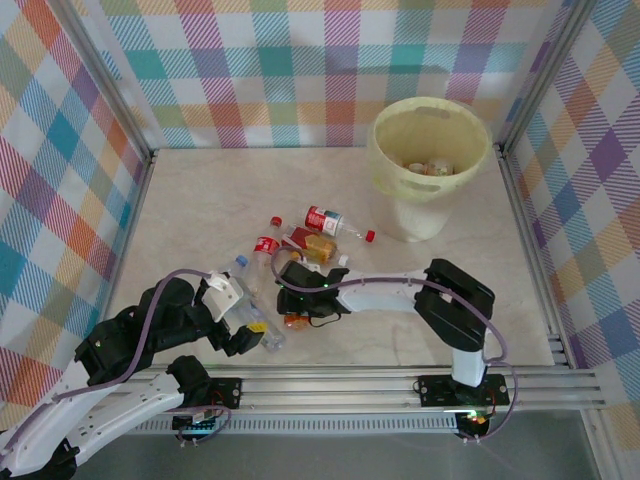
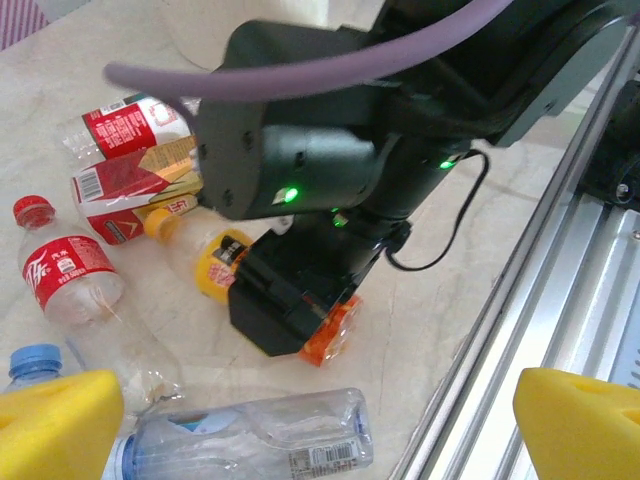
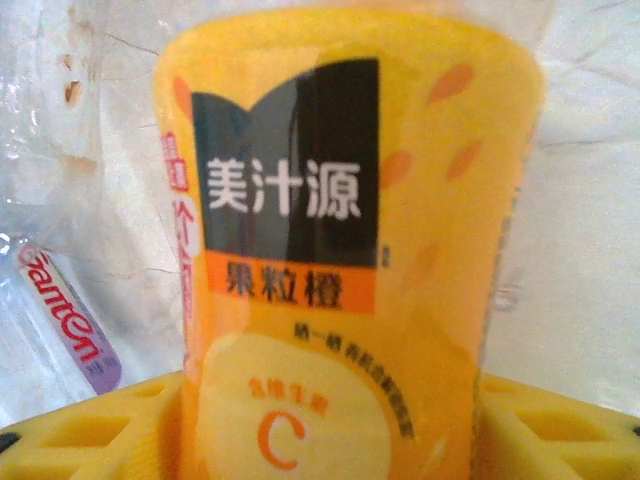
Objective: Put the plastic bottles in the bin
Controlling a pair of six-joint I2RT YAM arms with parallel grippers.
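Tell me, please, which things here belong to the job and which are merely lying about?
Job:
- orange juice bottle
- red-label bottles
- clear bottle
- bin

Merely there:
- plaid backdrop
- metal rails

orange bottle cropped top and bottom, bin contents indistinct

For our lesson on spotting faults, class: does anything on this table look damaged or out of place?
Yes. The clear bottle lowest in the left wrist view is crumpled and dented. The red-labelled bottle beside it looks crinkled too.
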